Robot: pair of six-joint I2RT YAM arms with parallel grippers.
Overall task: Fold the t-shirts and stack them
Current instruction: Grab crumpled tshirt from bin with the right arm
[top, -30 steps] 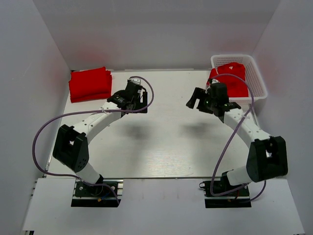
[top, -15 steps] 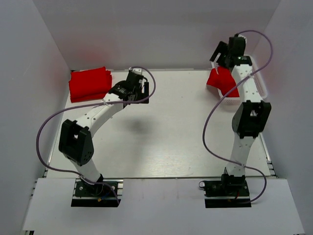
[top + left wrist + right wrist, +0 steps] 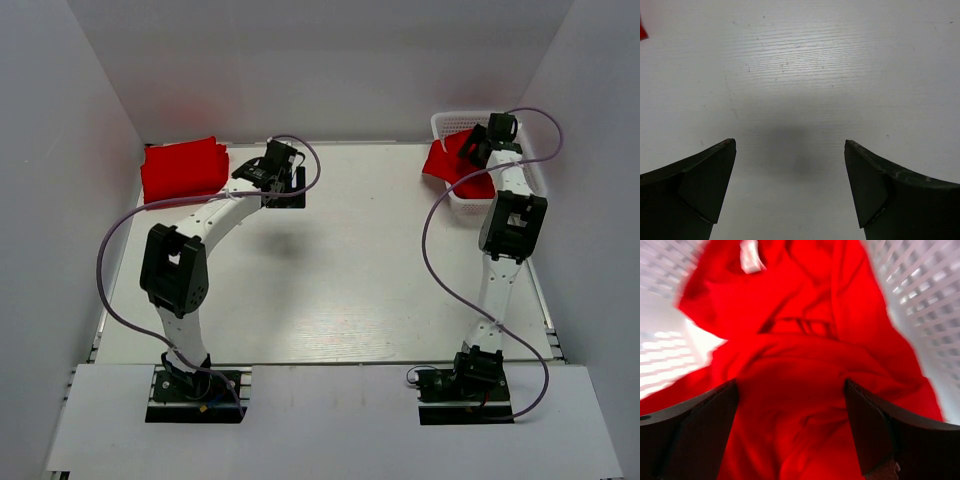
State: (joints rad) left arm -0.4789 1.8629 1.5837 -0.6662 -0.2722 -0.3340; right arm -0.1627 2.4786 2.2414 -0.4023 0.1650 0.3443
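Observation:
A stack of folded red t-shirts (image 3: 183, 171) lies at the table's far left corner. Crumpled red t-shirts (image 3: 452, 164) fill the white basket (image 3: 523, 150) at the far right and hang over its left rim. My right gripper (image 3: 478, 148) is open and hovers close above that crumpled red cloth (image 3: 795, 390), its jaws wide on either side of it. My left gripper (image 3: 285, 190) is open and empty above bare table (image 3: 800, 75), just right of the folded stack.
White walls close in the table at the back and on both sides. The white basket wall (image 3: 920, 285) shows around the red cloth in the right wrist view. A sliver of red (image 3: 642, 30) shows at the left wrist view's left edge.
My right arm swung from the table's middle right up to the basket and has come down over the red shirts. My left gripper shifted slightly toward the back.

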